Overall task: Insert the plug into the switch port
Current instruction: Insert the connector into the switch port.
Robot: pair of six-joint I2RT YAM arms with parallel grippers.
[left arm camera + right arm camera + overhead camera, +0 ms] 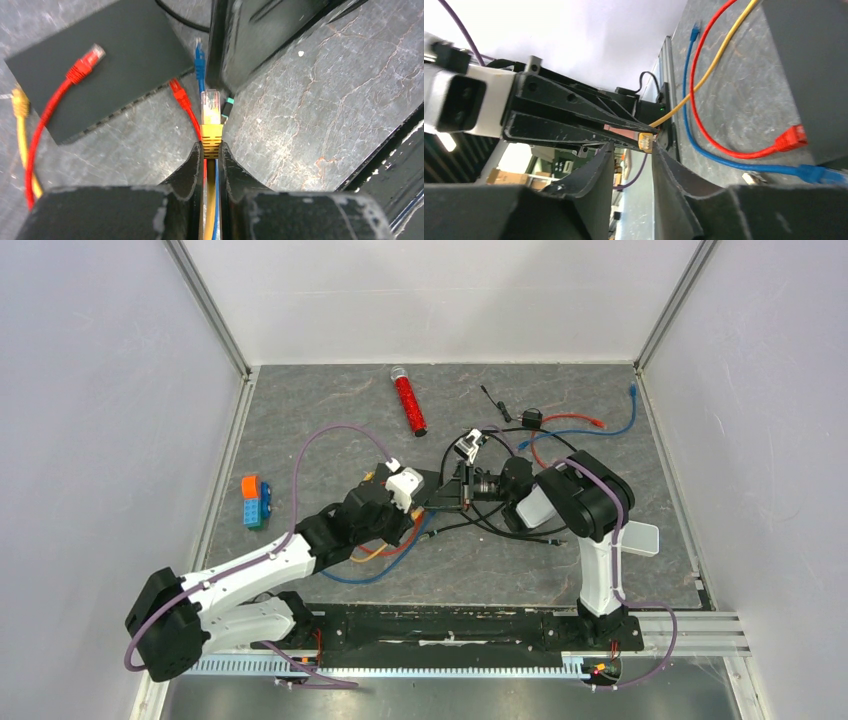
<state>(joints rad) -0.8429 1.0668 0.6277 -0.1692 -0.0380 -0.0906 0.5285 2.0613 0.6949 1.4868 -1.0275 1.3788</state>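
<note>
Beside one switch [100, 65], left tool [211, 150] pinches one plug [210, 107].

Red tube [408, 402], orange-and-blue bricks [254, 501], white box [637, 538], loose blue cable [620, 425]

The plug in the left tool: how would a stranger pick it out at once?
In the left wrist view, find the flat black box at upper left, then the left tool at bottom centre. The plug is clamped between its fingers. Unlike the red plug and blue plug beside it, its boot is yellow and its tip clear.
</note>
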